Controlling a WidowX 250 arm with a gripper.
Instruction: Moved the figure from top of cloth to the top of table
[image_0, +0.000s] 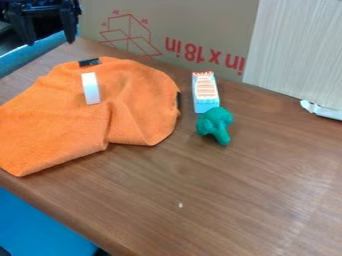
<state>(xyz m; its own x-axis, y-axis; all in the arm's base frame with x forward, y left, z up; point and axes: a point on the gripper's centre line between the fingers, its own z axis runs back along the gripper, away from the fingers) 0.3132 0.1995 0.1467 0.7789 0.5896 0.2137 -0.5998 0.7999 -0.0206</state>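
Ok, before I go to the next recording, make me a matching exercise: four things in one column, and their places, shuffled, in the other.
Things
1. Orange cloth
2. White block
3. Green toy
4. Gripper

Places
A. On top of the cloth, near its dark tag
B. At the upper left of the view, fingers apart
C. On the bare table, beside the small carton
D. Spread on the table, creased

Pairs: 1-D, 2-A, 3-C, 4-B

Soft light, seemingly from above, leaves pale glare on the table (294, 200).
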